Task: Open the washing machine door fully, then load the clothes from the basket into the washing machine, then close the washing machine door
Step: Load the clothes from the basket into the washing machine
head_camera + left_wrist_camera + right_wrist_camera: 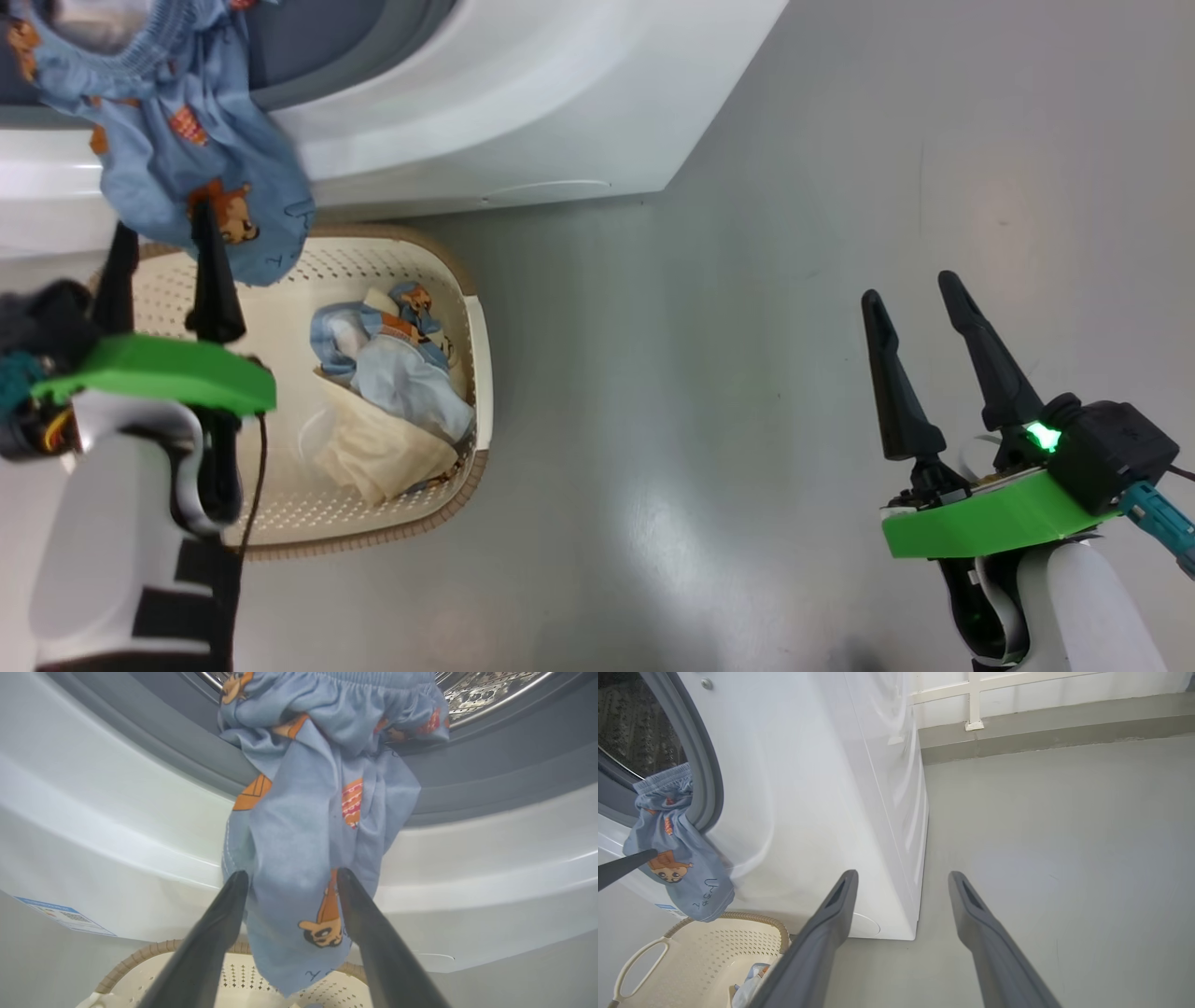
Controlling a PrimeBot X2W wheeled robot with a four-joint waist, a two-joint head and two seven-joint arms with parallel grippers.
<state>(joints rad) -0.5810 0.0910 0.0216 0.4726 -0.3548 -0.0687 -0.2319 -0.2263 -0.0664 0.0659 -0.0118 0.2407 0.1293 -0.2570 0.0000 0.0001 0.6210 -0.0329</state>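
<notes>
The white washing machine (pixel 523 103) stands with its opening uncovered; its door is out of view. A blue garment with orange prints (pixel 177 140) hangs half out of the drum (pixel 490 690), over the grey rubber ring (pixel 490 765) and down the front. My left gripper (pixel 163 238) is open, and the garment's lower end (pixel 299 858) hangs between its fingers. Below it, the cream basket (pixel 476 345) holds a light blue piece (pixel 411 383) and a cream one (pixel 378 453). My right gripper (pixel 910 289) is open and holds nothing, over bare floor to the right.
Grey floor (pixel 747 327) spreads to the right of the machine and basket. In the right wrist view a white wall with a low grey ledge (pixel 1041 723) runs behind the machine. A blue label (pixel 65 914) sits low on the machine's front.
</notes>
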